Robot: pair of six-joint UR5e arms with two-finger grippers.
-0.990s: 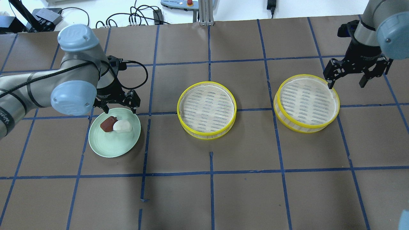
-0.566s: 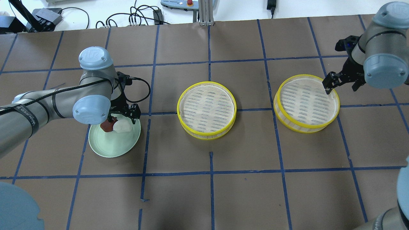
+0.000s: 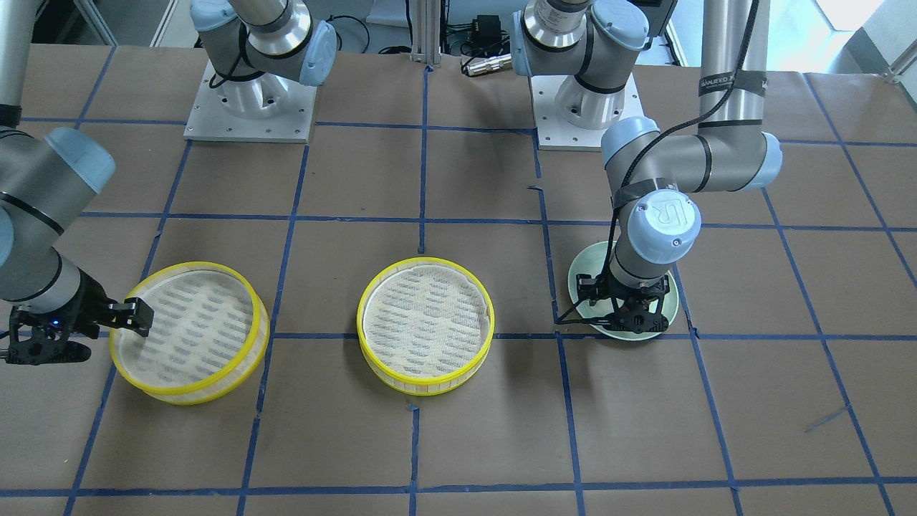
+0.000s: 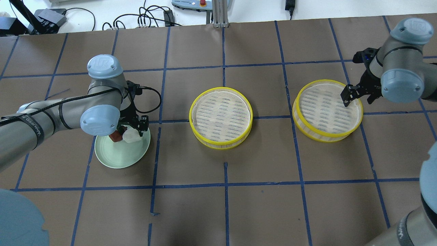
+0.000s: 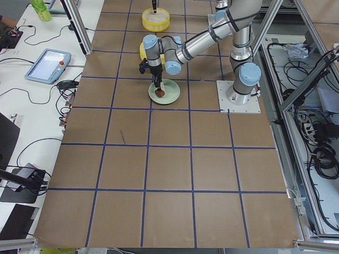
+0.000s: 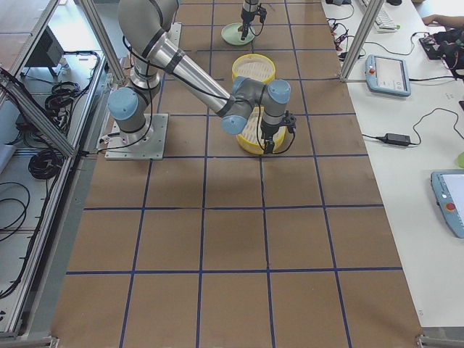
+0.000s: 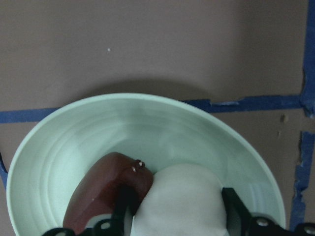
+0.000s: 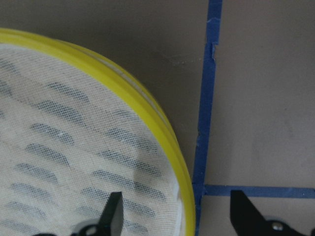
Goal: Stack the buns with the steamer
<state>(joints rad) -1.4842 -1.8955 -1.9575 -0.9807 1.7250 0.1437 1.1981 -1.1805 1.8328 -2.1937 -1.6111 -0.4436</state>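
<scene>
White bun [image 7: 179,194] sits on the pale green plate [image 7: 147,115] against the reddish-brown bun [image 7: 101,191]; the left gripper [image 7: 178,209], open, straddles it — closing could pinch or drag that neighbour. Right gripper [image 8: 177,214], open, straddles the rim of a steamer [image 8: 74,123].

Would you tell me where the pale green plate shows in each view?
Front-facing: the pale green plate is right of centre, beneath the left gripper.
Overhead: left side.
Exterior left: top centre.
Exterior right: top edge, far off.
Left wrist: fills the lower half.
Right wrist: not in it.
Landmark: the left gripper above it.
</scene>
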